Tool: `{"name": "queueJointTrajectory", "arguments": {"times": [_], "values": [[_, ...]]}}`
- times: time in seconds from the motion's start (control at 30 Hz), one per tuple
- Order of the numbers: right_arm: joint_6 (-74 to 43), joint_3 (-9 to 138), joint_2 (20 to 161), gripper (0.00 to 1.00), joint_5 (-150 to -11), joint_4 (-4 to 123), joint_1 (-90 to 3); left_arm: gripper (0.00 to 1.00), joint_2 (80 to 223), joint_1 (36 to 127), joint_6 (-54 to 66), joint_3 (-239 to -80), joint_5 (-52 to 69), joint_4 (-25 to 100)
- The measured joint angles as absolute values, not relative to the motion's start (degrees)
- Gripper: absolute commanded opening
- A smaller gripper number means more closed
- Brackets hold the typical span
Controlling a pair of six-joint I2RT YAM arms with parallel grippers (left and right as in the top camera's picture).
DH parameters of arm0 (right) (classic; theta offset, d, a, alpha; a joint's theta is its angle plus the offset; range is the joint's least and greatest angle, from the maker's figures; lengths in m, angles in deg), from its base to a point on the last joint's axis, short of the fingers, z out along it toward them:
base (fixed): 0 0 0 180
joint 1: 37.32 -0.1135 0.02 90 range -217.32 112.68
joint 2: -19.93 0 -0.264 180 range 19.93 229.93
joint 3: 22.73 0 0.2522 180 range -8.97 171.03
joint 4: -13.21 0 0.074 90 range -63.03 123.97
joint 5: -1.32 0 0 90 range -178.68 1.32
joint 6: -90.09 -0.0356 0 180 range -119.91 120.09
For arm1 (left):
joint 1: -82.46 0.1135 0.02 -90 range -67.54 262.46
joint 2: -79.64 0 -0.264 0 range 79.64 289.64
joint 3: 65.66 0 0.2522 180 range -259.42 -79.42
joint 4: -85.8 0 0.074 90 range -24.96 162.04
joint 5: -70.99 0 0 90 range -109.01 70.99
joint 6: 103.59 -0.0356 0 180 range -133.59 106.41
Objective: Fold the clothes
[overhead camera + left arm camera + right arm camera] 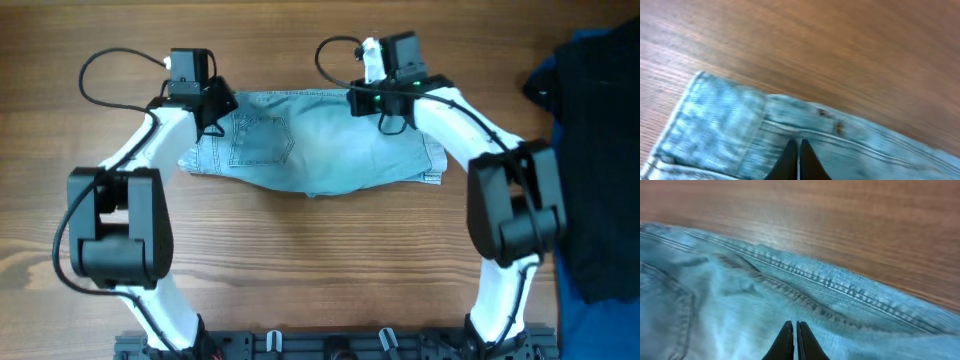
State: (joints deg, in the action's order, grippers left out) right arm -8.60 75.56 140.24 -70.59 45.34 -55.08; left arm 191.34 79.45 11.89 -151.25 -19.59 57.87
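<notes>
Shorts: pale denim (pixel 310 150), flat mid-desk (pixel 320 260), long axis running left to right.
Left fingers (pixel 789 162): clenched tip to tip over the far left corner; can't tell if cloth is pinched.
Right fingers (pixel 786 342): clenched likewise at the far seam.
Fold: far edge sits under both arms, equally near.

The shorts (pixel 320 150) are pale blue denim, the table (pixel 300 260) brown wood-grain.
</notes>
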Motion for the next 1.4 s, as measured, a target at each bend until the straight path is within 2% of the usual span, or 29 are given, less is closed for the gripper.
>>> {"name": "queueJointTrajectory", "arguments": {"times": [0.13, 0.3, 0.47, 0.57, 0.6, 0.7, 0.77, 0.83, 0.97, 1.07, 1.13, 1.23, 1.4], "values": [[-8.6, 75.56, 145.2, 0.05, -73.83, 44.47, -55.01, 0.04, 194.67, 82.03, 11.49, -151.25, -20.49, 57.91], [-8.23, 75.56, 146.05, 0.16, -82.35, 41.04, -55.45, 0.04, 195.69, 83.95, 8.57, -151.25, -19.17, 60.51], [-8.16, 75.49, 137.5, 0.15, -84.6, 39.49, -55.01, 0.07, 189.57, 85.51, 7.63, -151.01, -19.52, 62.96], [-8.01, 75.63, 131.17, 0.05, -82.68, 42.28, -55.01, 0.1, 179.34, 84.09, 7.43, -151.16, -17.12, 60.62], [-7.94, 75.93, 131.08, 0.05, -82.48, 46.63, -55.01, 0.1, 177.86, 83.39, 7.28, -151.47, -16.7, 57.8], [-7.72, 75.58, 131.32, 0.04, -81.26, 60.95, -55.01, 0.4, 177.35, 82.66, 8.02, -151.42, -16.55, 44.78], [-7.9, 75.58, 131.34, 0.04, -81.46, 69.1, -54.95, 0.66, 177.35, 83.76, 9.62, -151.14, -17.49, 38.26], [-8.84, 75.54, 131.34, 0.04, -82.37, 74.11, -54.62, 0.76, 177.44, 85.83, 10.27, -151.14, -17.91, 34.0], [-11.13, 74.58, 131.34, 0.04, -85.96, 79.68, -53.59, 0.82, 177.46, 88.15, 10.23, -151.14, -18.3, 29.74], [-13.36, 70.77, 131.36, 0.04, -90.02, 76.88, -53.59, 0.83, 177.59, 88.22, 9.37, -151.14, -18.3, 29.08], [-14.56, 66.71, 131.38, 0.04, -91.44, 73.56, -53.59, 0.91, 178.23, 88.22, 9.37, -151.14, -18.3, 28.3], [-15.55, 61.9, 131.47, 0.04, -91.88, 69.91, -53.62, 0.95, 179.74, 88.22, 8.74, -151.14, -18.41, 26.98], [-15.98, 61.11, 131.12, 0.04, -91.95, 69.12, -53.62, 0.97, 180.37, 89.35, 6.27, -151.14, -19.83, 26.81]]}}
